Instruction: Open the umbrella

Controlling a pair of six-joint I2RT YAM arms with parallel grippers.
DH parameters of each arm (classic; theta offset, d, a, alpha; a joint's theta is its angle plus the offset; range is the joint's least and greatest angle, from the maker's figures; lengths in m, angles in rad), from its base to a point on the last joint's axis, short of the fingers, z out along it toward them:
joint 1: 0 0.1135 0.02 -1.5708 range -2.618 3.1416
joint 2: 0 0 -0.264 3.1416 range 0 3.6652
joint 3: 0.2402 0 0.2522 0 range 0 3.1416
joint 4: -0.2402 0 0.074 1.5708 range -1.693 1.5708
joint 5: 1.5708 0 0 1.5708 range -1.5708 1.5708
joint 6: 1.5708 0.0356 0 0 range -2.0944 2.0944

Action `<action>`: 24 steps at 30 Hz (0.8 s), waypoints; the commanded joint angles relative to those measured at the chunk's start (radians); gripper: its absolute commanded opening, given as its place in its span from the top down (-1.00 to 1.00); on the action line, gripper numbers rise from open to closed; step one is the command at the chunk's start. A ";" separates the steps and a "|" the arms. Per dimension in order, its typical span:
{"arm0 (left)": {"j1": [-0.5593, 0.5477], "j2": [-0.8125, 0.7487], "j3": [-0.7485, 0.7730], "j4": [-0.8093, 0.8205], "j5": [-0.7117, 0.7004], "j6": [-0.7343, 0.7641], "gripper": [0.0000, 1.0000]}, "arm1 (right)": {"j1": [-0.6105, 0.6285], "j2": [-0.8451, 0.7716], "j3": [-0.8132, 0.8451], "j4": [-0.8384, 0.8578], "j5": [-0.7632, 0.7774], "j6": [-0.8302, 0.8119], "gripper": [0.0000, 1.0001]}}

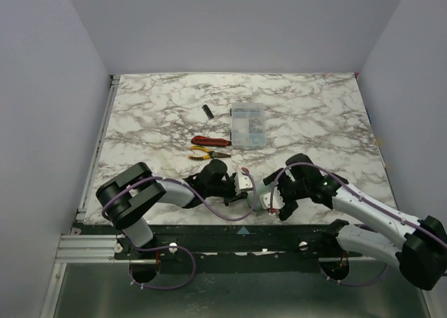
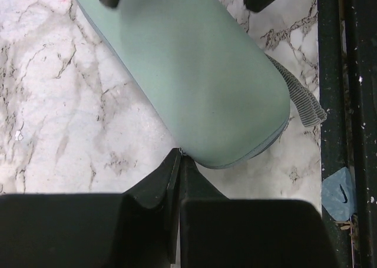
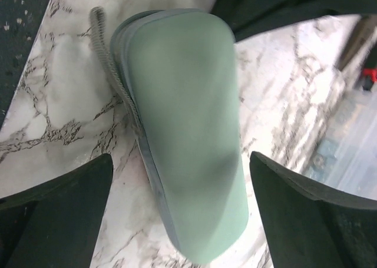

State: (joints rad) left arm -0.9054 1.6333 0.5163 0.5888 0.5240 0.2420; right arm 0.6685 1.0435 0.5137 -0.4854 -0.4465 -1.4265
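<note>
- near the front edge of the bench (image 1: pixel 314 115), the umbrella (image 3: pixel 188 132) lies on its side, shut up in its mint-green case (image 2: pixel 194 73). canopy, shaft and handle are all hidden; only a grey ribbed strap (image 2: pixel 303 103) shows from under the case's rounded end.
- left pincer (image 2: pixel 178 162): fingers pressed together, tips touching the rim of that rounded end. whether a thin tab or seam is caught between them cannot be told.
- right pincer (image 3: pixel 181 157): spread wide, one finger on each side of the case, neither touching it.
- step in hand, as judged: freeing the umbrella from the case. opening proper has not begun.
- next move, as judged: the right pincer would need to close on the case body and hold it while the left works the end open. the smooth, rounded shell may slip or roll.
- containers: the case appears closed, contents unseen. beyond the case, a clear parts box (image 1: pixel 248 124) sits with its lid on, contents too small to tell.
- to the left of that box lie yellow-handled pliers (image 1: pixel 209 154) and a red-handled tool (image 1: pixel 211 141).
</note>
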 commanded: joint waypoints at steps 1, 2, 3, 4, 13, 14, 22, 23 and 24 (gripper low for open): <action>-0.003 -0.006 -0.016 0.031 -0.025 -0.007 1.00 | 0.002 -0.115 0.078 -0.130 0.000 0.236 -0.99; -0.003 -0.003 -0.016 0.039 -0.030 -0.012 1.00 | 0.001 -0.138 0.088 -0.140 0.021 0.309 -0.99; -0.003 0.000 -0.014 0.041 -0.032 -0.017 1.00 | 0.002 -0.155 0.101 -0.150 0.058 0.379 -0.99; -0.003 0.001 -0.012 0.043 -0.032 -0.020 1.00 | 0.002 -0.162 0.118 -0.158 0.095 0.466 -0.99; -0.021 0.000 -0.002 0.049 -0.085 -0.001 1.00 | -0.051 0.053 0.319 -0.136 0.441 1.077 -0.98; -0.024 0.001 -0.001 0.048 -0.085 -0.001 1.00 | -0.075 0.087 0.358 -0.149 0.416 1.104 -0.98; -0.032 -0.004 0.004 0.039 -0.131 -0.025 1.00 | -0.258 0.222 0.548 -0.252 0.340 1.500 -0.99; -0.035 -0.008 0.003 0.037 -0.135 -0.027 1.00 | -0.276 0.240 0.562 -0.276 0.327 1.551 -0.99; -0.038 -0.007 0.004 0.036 -0.142 -0.031 1.00 | -0.295 0.257 0.572 -0.295 0.313 1.629 -0.99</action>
State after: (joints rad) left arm -0.9298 1.6337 0.5121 0.6044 0.4248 0.2249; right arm 0.4324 1.2533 1.0264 -0.6739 -0.0978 -0.1177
